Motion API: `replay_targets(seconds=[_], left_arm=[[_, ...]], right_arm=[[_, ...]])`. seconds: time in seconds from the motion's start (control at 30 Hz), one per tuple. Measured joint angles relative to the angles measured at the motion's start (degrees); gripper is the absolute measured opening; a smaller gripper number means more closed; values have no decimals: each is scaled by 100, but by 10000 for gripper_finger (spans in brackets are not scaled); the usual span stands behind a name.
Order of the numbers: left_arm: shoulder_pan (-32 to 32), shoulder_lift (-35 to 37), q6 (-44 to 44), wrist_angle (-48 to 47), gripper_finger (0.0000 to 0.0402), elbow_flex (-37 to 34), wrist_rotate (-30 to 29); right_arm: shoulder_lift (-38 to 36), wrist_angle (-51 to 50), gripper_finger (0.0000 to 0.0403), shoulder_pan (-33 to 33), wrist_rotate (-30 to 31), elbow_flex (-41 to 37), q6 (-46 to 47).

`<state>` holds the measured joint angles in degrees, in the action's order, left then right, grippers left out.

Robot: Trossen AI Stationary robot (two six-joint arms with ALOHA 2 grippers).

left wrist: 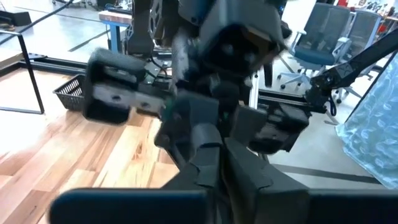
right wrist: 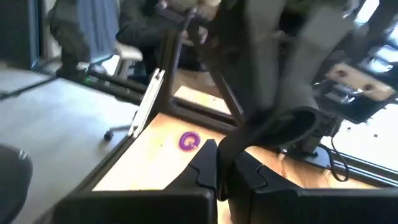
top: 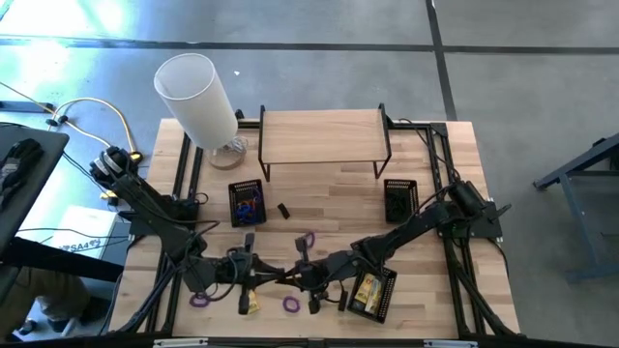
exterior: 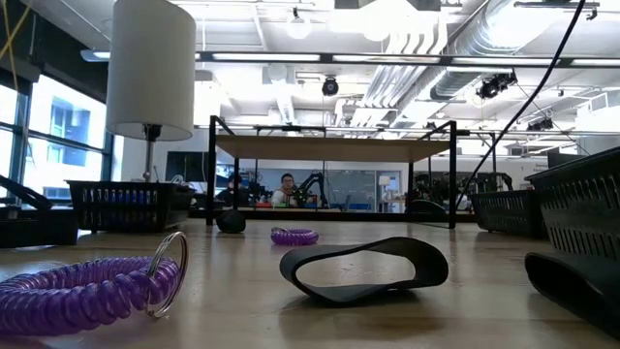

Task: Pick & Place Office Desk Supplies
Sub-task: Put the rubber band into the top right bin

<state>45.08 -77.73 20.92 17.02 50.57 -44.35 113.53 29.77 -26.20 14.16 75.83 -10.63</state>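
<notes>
My two grippers face each other high over the table's near middle: the left gripper [top: 259,274] [left wrist: 219,146] and the right gripper [top: 295,277] [right wrist: 221,163], both with fingers together. A dark band [top: 278,276] [right wrist: 283,127] bridges the gap between them. Lying flat on the table are a purple coil loop [top: 290,304] [exterior: 87,291], a second one [top: 200,300], a third [top: 308,238] [exterior: 294,235], a yellow piece [top: 250,303], a small black block [top: 283,210] [exterior: 231,221] and a twisted black band loop [top: 343,300] [exterior: 363,267]. My left gripper points level toward the table's right with its fingers [left wrist: 202,158] together, tips close to the right gripper; whether it touches the dark band I cannot tell. My right gripper comes level from the table's right and pinches one end of the dark band [right wrist: 233,146] at its fingertips. The band curves away toward the left gripper, clear of the table.
Three black mesh trays stand around: one with coloured loops [top: 247,201], one at the right [top: 399,198], one with yellow pieces near the front [top: 372,292] [exterior: 581,208]. A wooden shelf [top: 324,135] and a tall white cylinder [top: 198,97] stand at the far side.
</notes>
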Motion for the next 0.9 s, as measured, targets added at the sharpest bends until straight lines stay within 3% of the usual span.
replay_targets(seconds=[0.37,0.63,0.9], left_arm=[[-304,-37,-54,-1,138,-2,211],[-371,-21,-261,64,144,-7,207],[-373,11,-263,80,144,-7,219]], right_arm=[[-58,-725,3,122,4,4,-361],[-295,-1415,3,-42,740,8,-421],[-593,-2387,3,-352,1926,1,-97]])
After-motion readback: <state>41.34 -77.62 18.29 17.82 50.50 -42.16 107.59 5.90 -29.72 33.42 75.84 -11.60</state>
